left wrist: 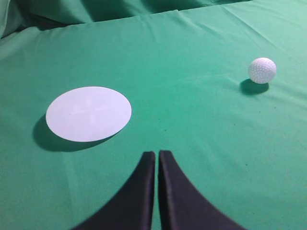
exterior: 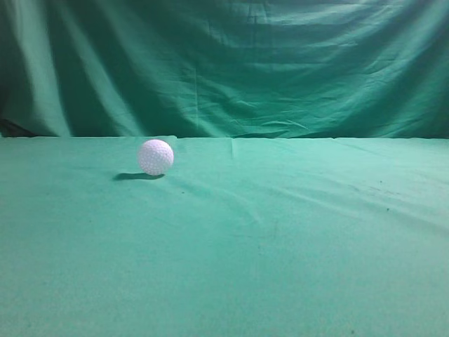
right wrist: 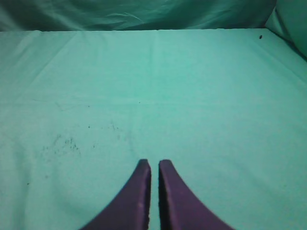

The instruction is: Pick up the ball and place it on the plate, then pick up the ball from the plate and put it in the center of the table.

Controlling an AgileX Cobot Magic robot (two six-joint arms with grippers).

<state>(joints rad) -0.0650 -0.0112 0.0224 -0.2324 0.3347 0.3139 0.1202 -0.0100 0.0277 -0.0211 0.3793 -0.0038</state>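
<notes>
Left hand [left wrist: 157, 154] and right hand [right wrist: 154, 163], fingers pressed together and empty; small white dimpled ball [left wrist: 262, 70] rests on the green cloth tabletop [left wrist: 192, 124], ahead-right of the left hand, apart from the flat white round plate [left wrist: 88, 113] ahead-left, and would likely roll away if nudged off-centre.

Draped green cloth backdrop [exterior: 224, 63]

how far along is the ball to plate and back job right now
Nothing looks done: the ball sits on the table, apart from the empty plate. Nothing is in hand; the left gripper and right gripper show jaws nearly together, holding nothing. Left: both moves, or the ball is already back.
</notes>
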